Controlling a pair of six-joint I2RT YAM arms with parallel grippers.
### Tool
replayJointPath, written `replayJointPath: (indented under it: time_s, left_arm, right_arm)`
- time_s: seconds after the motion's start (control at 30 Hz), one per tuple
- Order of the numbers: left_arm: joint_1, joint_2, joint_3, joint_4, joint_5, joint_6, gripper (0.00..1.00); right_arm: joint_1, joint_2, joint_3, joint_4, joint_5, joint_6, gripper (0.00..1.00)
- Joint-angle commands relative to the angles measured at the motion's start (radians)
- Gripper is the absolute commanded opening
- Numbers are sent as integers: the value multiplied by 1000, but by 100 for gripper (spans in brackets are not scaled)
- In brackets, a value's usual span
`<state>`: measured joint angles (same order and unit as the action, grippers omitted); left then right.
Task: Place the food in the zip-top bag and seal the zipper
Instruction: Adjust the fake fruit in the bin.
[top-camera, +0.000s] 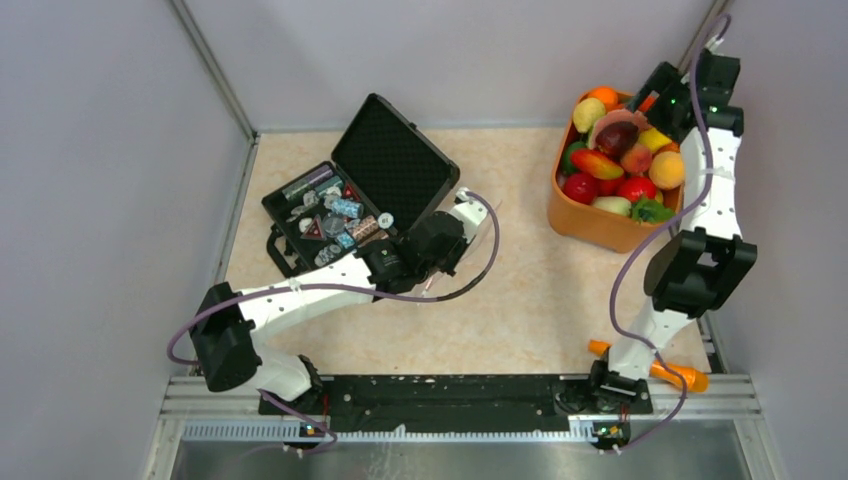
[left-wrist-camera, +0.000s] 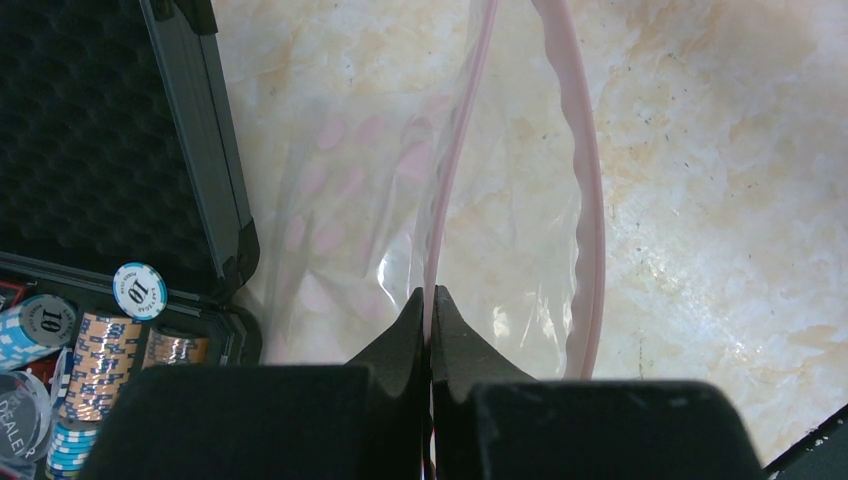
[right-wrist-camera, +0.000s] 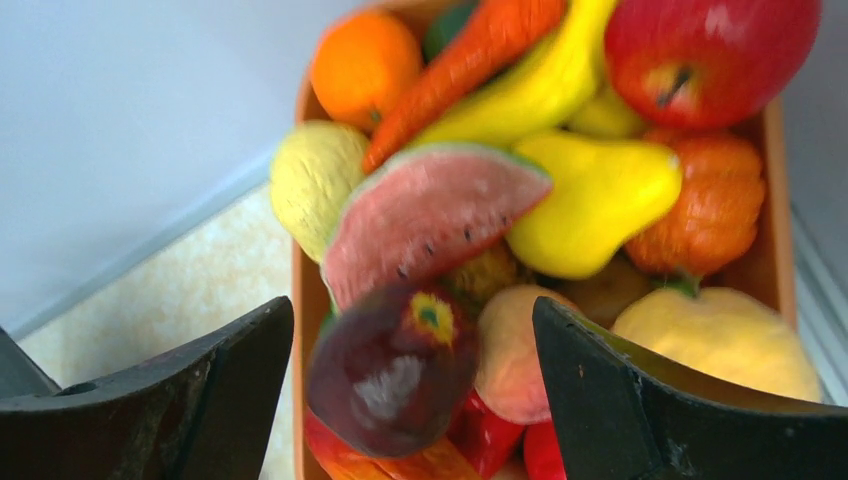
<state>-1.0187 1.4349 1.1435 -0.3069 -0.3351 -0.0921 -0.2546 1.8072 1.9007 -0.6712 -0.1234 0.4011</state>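
- Top view: the food fills the orange bin at far right, just beneath the right gripper, the nearer arm. The left gripper sits well apart to the left, beside the black case.
- Left wrist: the jaws are pinched tight on one lip of the zip-top bag. Its zipper runs straight away from them, mouth gaping (apparently ready to receive).
- Right wrist: the jaws are spread wide and hold nothing. The dark purple piece lies just below, between them.
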Motion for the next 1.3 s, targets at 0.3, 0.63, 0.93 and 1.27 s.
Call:
replayJointPath:
  time_s: [0.3,0.63,0.93,1.27]
  left_arm:
    - [6,-8,11,38,3,32,0]
    - [6,-23,-5,43,6,30,0]
    - [7,-36,-7,41,6,22,0]
    - [6,-47,-20,35,10,22,0]
  right_arm:
    - [53,54,128,-150,8,-104,88]
    - [70,33,55,-129,104,-105,88]
    - [77,63,77,-77,88,-79,72]
    - [77,67,84,-95,74,-87,62]
